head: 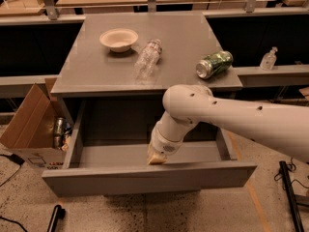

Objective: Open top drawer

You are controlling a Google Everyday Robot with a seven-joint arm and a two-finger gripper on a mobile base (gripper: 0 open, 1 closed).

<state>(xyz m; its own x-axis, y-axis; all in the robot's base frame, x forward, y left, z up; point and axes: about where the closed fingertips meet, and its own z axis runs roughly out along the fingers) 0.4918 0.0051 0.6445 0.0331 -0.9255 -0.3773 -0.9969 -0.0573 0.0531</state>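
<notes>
Under the grey worktop (pixel 91 79), the top drawer (pixel 145 177) stands well out toward the near side, apparently open. The end effector (pixel 157 157) sits just behind its front panel, likely to hook it; its grip I cannot tell.

Dim warm light, sheen on the cabinet top (pixel 183 57), shadow around the tool (pixel 157 157) in the top drawer (pixel 149 176)

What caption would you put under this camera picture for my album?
Robot gripper hangs inside the open top drawer, below a bowl, bottle and can.
</notes>
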